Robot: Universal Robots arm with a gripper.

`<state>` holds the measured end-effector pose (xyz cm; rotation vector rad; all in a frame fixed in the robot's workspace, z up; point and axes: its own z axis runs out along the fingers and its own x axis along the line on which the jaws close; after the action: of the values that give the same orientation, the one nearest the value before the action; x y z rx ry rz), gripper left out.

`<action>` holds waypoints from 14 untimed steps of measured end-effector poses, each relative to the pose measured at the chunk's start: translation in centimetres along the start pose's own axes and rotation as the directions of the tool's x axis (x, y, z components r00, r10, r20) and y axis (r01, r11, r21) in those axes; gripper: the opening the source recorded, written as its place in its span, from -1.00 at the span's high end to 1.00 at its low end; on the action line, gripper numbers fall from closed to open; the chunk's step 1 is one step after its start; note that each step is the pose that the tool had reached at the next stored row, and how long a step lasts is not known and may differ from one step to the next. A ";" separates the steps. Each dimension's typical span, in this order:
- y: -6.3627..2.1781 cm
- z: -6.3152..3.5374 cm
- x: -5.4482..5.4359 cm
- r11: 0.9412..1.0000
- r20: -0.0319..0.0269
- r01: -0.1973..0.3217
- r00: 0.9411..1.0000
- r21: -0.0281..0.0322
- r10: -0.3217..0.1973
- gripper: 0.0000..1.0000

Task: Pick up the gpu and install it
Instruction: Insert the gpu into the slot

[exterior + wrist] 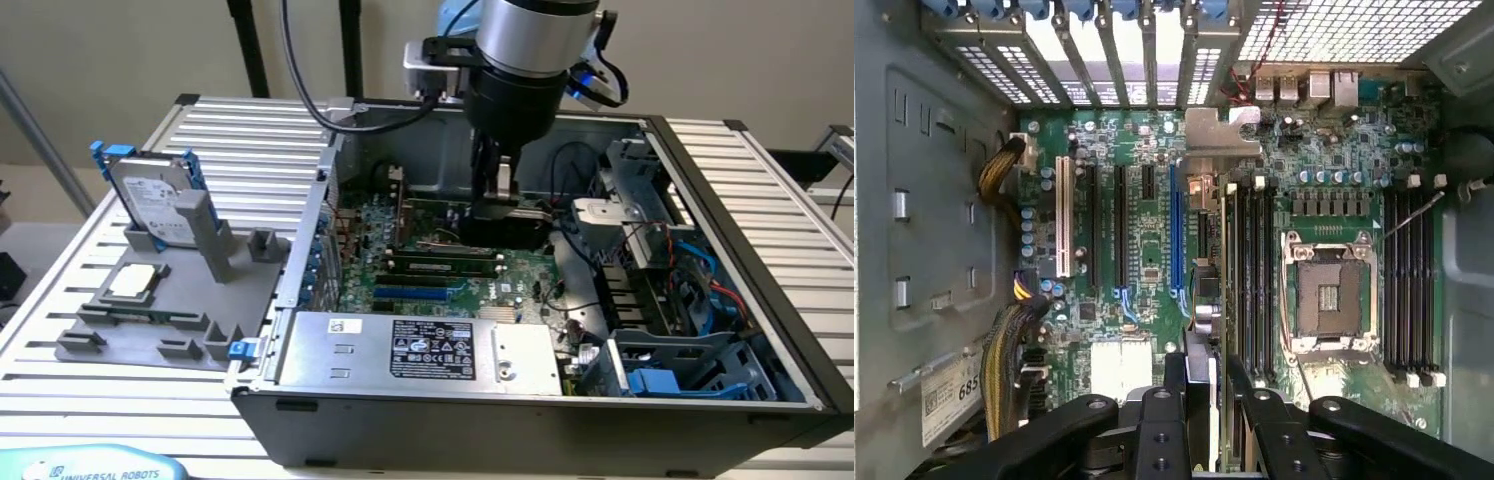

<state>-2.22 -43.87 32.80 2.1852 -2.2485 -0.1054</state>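
Observation:
The gpu appears edge-on in the wrist view as a thin green card, with its silver bracket at the end toward the case's rear slot openings. My gripper is shut on the card's other end, one black finger on each side. The card stands upright over the motherboard, between a blue slot and the memory slots. I cannot tell whether it touches a slot. In the exterior view my gripper reaches down into the open computer case, and the gpu hangs below it.
An open CPU socket lies beside the memory slots. The power supply fills the case's near side, and cables and a drive cage crowd the exterior view's right. Outside, a grey holder carries a hard drive and a small silver chip.

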 end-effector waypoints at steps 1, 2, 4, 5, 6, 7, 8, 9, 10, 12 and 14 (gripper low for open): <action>0.20 0.19 0.0 1.000 0.000 0.003 1.000 0.001 -0.003 0.47; 0.46 0.38 0.0 1.000 0.000 0.005 1.000 0.001 -0.005 0.47; 1.11 0.78 0.1 1.000 0.000 0.007 1.000 0.003 -0.007 0.47; 1.47 0.98 0.1 1.000 0.000 0.007 1.000 0.004 -0.007 0.47; 1.83 1.17 0.1 1.000 0.000 0.008 1.000 0.005 -0.008 0.47; 2.21 1.35 0.1 1.000 0.000 0.008 1.000 0.006 -0.008 0.47; 2.63 1.54 0.1 1.000 0.000 0.008 1.000 0.007 -0.008 0.47; 3.07 1.72 0.2 1.000 0.000 0.008 1.000 0.008 -0.008 0.47; 3.53 1.89 0.2 1.000 0.000 0.008 1.000 0.010 -0.008 0.47; 4.37 2.18 0.2 1.000 0.000 0.008 1.000 0.015 -0.008 0.47; 5.17 2.45 0.3 1.000 0.000 0.009 1.000 0.021 -0.009 0.47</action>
<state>-7.51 -43.89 30.61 2.2050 -2.2506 -0.0826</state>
